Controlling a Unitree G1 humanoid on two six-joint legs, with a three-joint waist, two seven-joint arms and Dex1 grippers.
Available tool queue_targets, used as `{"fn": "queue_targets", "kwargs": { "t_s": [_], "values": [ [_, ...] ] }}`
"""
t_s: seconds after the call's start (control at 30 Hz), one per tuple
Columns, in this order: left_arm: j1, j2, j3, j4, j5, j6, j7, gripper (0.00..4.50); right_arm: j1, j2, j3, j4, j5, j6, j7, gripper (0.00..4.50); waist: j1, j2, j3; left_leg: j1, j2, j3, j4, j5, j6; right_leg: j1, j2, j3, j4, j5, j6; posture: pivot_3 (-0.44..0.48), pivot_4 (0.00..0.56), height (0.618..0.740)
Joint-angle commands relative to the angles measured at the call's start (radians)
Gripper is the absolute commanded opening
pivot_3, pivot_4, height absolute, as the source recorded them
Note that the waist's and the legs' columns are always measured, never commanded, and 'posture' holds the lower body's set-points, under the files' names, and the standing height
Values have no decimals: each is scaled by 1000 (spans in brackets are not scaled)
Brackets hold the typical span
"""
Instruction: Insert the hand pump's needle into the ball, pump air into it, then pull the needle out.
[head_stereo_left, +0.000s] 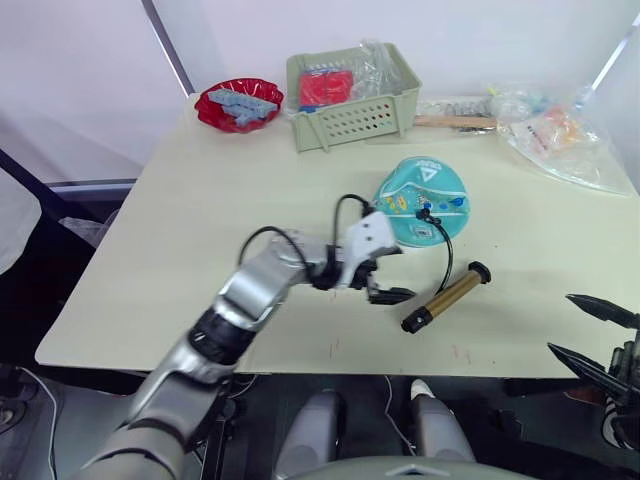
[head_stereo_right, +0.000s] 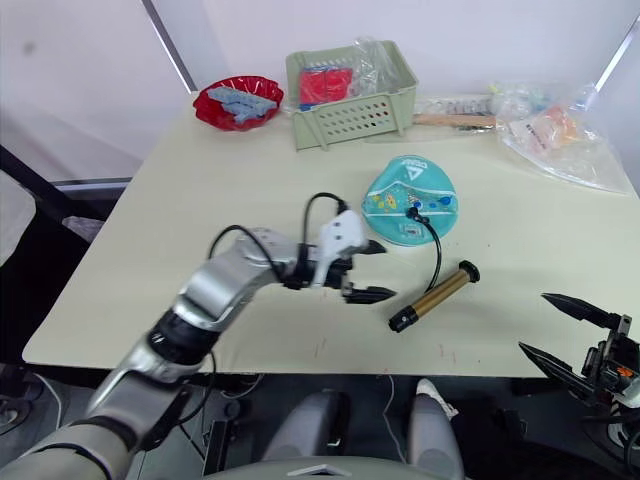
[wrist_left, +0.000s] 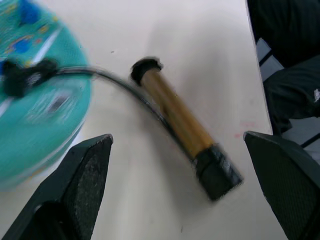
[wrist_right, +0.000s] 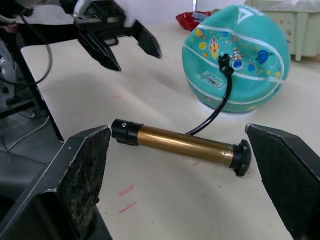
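One ball (head_stereo_left: 424, 201): teal, resting mid-table with the black hose end plugged into its top.
Needle: hidden in the valve, so judged already inserted.
Hand pump (head_stereo_left: 444, 298): lying flat just beside the ball, nearer the table's front edge, unheld.
Left gripper (head_stereo_left: 385, 270): fingers wide apart, empty, near the pump.
Right gripper (head_stereo_right: 566, 331): spread wide, empty, off the table edge.
Remaining: pumping, then needle withdrawal.

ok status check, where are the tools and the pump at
Left tool open, over the table beside the ball. Right tool open, off the table's near edge. Hand pump flat on table, hose end plugged into ball. Nothing blocking.
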Motion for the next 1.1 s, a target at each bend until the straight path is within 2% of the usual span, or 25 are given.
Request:
{"fn": "queue_targets", "kwargs": {
  "t_s": [0.03, 0.23, 0.43, 0.77, 0.97, 1.1],
  "values": [
    [-42, -58, -34, 27, 38, 72, 60, 4448, 3, -15, -22, -9, 1, -15, 1, 4500, -3, 0, 0, 0, 0, 0, 0, 0, 0, 0, 0, 0, 0, 0, 0, 0, 150, 737],
    [-73, -160, -116, 87, 118, 141, 162, 4448, -3, -16, -27, -10, -2, -19, -11, 4500, -4, 1, 0, 1, 3, 0, 0, 0, 0, 0, 3, 0, 1, 0, 0, 0, 150, 737],
    [-68, -210, -171, 141, 193, 164, 237, 4448, -1, -15, -36, -12, 1, -23, -19, 4500, -3, 1, 0, 1, 3, 1, 0, 0, 0, 0, 3, 1, 1, 0, 0, 0, 150, 737],
    [-32, -258, -217, 198, 245, 173, 286, 4448, 8, -15, -33, -60, 4, -12, -66, 4500, -3, 1, 0, 1, 3, 1, 0, 0, 0, 0, 3, 1, 1, 0, 0, 0, 150, 737],
    [-18, -244, -233, 208, 255, 161, 263, 4448, 6, -17, -28, -78, 3, 0, -86, 4500, -3, 1, 0, 1, 3, 1, 0, 0, 0, 0, 3, 1, 1, 0, 0, 0, 150, 737],
    [-13, -223, -231, 214, 270, 140, 254, 3398, -2, -20, -23, -77, -1, 4, -92, 4500, -3, 1, 0, 1, 3, 1, 0, 0, 0, 0, 2, 1, 1, 0, 0, 0, 150, 737]
  ]
}}
